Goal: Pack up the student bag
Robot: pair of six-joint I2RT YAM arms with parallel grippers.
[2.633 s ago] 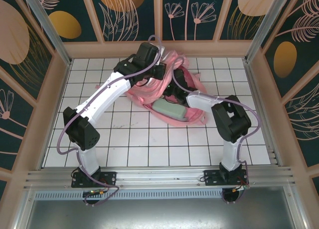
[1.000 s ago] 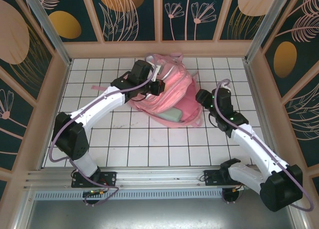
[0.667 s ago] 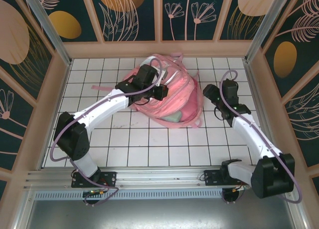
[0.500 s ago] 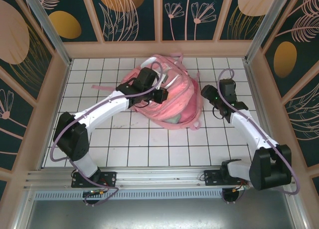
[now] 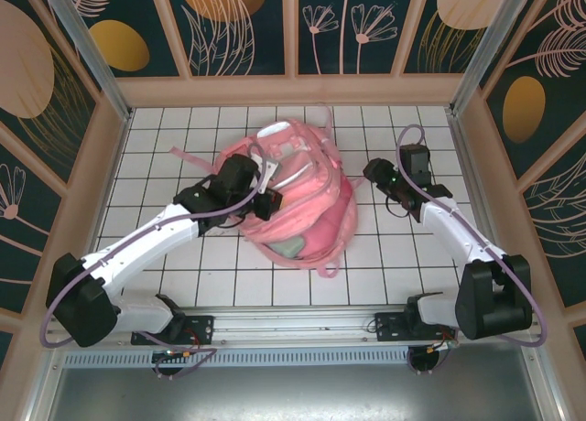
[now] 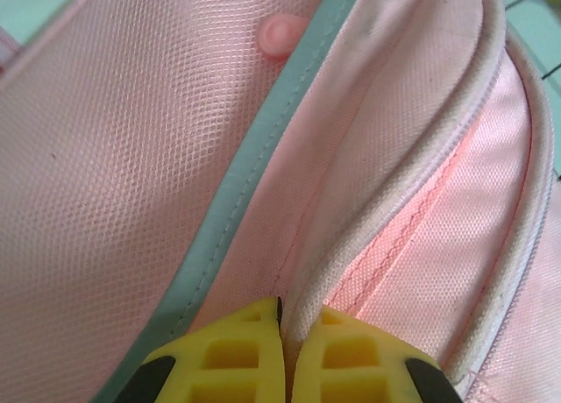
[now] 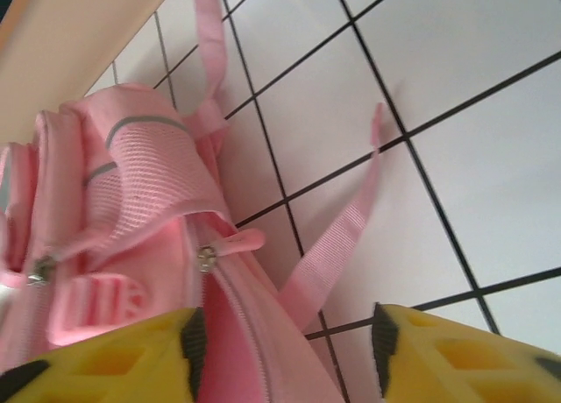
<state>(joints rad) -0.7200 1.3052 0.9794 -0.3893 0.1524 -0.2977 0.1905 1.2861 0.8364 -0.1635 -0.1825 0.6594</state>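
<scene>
**While the left holds, the right must take the zip**

Where the left gripper [image 6: 282, 333] meets the student bag [image 5: 311, 210], its yellow fingers are pressed together on a raised seam beside the teal piping, apparently pinching the fabric.

- Item: student bag, pink, lying flat at mid-table, its lower opening gaping, with a pale green object [image 5: 291, 247] showing inside.
- Item: right gripper [image 7: 287, 333], fingers apart, just off the bag's right edge. The zip track runs towards the gap, but nothing is gripped.
- Step in hand, as judged: bracing the bag so the zip can be worked.
- To do it well, the left pinch should stay firm and low to keep the fabric taut. The right should centre on the metal zip pull [image 7: 208, 259], which sits beyond its fingertips, before it closes.
- Obstruction: a loose webbing strap [image 7: 342, 236] trails across the white tiled table [image 5: 385, 256] just beside the track and could be caught instead.
- Surroundings: the wooden side rail [image 7: 79, 35] is near the bag's far end.
</scene>
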